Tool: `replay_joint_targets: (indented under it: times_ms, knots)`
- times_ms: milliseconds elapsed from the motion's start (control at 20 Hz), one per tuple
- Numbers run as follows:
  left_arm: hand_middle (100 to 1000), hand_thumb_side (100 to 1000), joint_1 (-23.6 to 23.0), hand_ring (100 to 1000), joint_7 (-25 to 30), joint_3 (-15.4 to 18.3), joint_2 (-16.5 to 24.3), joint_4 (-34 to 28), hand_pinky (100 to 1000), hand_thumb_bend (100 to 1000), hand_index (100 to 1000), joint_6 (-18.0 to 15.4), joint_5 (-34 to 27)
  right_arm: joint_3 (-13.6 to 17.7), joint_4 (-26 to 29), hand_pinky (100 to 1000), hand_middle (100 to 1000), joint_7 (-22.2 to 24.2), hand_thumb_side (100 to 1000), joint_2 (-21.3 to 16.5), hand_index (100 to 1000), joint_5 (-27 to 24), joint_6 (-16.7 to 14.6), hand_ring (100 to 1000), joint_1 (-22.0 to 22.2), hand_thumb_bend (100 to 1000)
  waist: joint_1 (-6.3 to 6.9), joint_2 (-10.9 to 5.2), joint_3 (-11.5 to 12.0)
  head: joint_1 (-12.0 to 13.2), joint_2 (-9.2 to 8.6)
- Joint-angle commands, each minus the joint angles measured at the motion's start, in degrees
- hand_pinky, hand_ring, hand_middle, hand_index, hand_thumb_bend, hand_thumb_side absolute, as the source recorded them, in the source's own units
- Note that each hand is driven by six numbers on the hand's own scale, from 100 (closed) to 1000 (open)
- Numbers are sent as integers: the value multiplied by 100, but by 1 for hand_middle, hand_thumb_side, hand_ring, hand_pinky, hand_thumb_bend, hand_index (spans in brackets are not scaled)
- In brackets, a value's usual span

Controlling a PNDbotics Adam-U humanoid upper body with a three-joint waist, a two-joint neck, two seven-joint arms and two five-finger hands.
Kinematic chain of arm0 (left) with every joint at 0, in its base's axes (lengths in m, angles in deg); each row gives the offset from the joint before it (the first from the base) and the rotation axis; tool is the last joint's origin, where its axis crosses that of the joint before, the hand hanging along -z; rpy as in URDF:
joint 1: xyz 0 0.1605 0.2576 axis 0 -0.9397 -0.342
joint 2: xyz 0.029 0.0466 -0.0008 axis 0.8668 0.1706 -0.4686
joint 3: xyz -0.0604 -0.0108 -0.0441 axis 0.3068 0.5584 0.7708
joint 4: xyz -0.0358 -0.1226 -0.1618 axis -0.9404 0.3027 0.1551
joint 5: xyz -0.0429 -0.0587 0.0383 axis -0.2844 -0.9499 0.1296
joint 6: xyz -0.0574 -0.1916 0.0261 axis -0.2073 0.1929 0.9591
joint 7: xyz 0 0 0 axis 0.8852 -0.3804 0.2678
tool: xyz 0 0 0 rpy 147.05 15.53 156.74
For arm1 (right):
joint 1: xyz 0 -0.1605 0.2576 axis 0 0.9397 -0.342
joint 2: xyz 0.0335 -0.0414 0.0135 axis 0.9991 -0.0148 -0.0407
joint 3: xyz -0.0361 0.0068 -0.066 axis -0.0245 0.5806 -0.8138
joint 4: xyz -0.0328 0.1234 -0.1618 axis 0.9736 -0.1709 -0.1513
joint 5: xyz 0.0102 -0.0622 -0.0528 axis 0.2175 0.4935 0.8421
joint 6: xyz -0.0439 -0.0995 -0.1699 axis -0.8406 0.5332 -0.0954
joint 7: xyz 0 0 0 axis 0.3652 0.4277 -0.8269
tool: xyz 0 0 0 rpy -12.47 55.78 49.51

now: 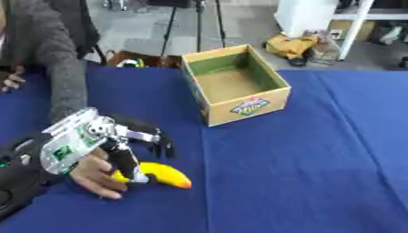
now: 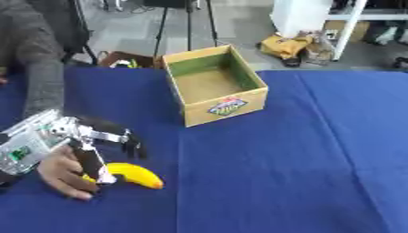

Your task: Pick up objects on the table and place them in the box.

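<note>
- Left hand (image 1: 119,143), nearest the viewer at the lower left: its dark fingers stand spread open at the near end of the banana (image 1: 163,174), not closed around it; the fruit is not gripped yet. The right hand shows in neither view.
- Person's hand (image 1: 95,175): bare, reaching in from the left, it touches the same end of the banana, just under the robot's wrist.
- Banana: yellow with an orange-tinted tip, lying on the blue surface (image 1: 318,173), well apart from the box.
- Step in hand, as a judgement: reaching for the banana, hand still open. Best done by wrapping the fingers round its middle, lifting straight up, then carrying it right and away over the box rim before letting go.
- Box (image 1: 236,84): cardboard, open-topped, empty, standing farther back near the middle. A coloured label on its front face carries writing that cannot be read.
</note>
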Motion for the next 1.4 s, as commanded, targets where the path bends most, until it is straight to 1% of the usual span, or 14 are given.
replay_joint_targets:
  times_ms: [50,250,350,400,450,650,800,950,1050,1100,1150,1200,1300,1400]
  knots:
    - [755,133,104,711,-109,169,130,68,782,300,842,-37,199,33,60,726,674,-10,692,-162,764,-23,-12,676,-32,100,-6,-82,11,-8,26]
    - [721,125,91,666,-411,363,88,219,752,297,817,-90,494,36,54,725,673,-9,691,-159,764,-27,-12,676,-26,100,-15,-80,24,-12,34]
    - [635,100,126,603,-596,491,70,223,695,273,755,-83,670,40,53,725,674,-12,691,-155,764,-29,-14,676,-22,100,-22,-83,34,-27,34]
    - [572,100,138,550,-696,591,59,209,641,247,687,-75,768,40,52,726,673,-12,691,-155,764,-29,-14,676,-21,100,-23,-84,37,-32,34]
    - [564,100,145,544,-802,672,53,189,635,244,678,-76,873,41,51,726,673,-12,691,-155,764,-28,-14,676,-20,100,-24,-84,39,-31,34]
    - [385,100,164,389,-1214,900,24,142,480,151,466,-50,1201,46,53,726,673,-16,691,-152,764,-29,-16,676,-21,100,-26,-85,51,-32,46]
    - [338,100,154,347,-1545,943,17,191,442,113,416,-14,1282,47,54,725,673,-16,692,-153,764,-27,-15,676,-22,100,-27,-87,56,-35,42]
    - [335,100,124,344,-1873,899,18,277,439,115,414,-38,1320,45,53,725,673,-15,692,-158,764,-26,-13,676,-23,100,-29,-88,58,-28,40]
    - [351,100,102,357,-2090,845,19,353,452,140,433,-74,1334,42,53,726,674,-12,692,-158,764,-26,-13,676,-25,100,-30,-88,58,-23,38]
    - [485,100,84,484,-2153,806,21,394,567,209,588,-103,1343,40,53,726,674,-9,692,-158,764,-26,-13,676,-27,100,-30,-88,56,-21,35]
    - [547,100,64,543,-2138,756,26,430,624,245,668,-157,1353,39,53,726,674,-7,692,-158,764,-26,-12,676,-29,100,-30,-88,54,-18,34]
    - [711,100,45,704,-2083,703,36,454,745,304,816,-228,1367,38,52,726,674,-5,692,-159,764,-26,-12,676,-30,100,-30,-88,50,-15,31]
    - [793,108,22,793,-1917,663,67,449,810,349,893,-401,1396,39,51,726,674,-6,692,-160,764,-26,-12,676,-28,100,-30,-89,51,-11,35]
    - [817,119,17,811,-1723,721,108,377,823,366,912,-547,1417,42,52,726,674,-7,693,-161,764,-26,-13,676,-28,100,-29,-89,57,-8,41]
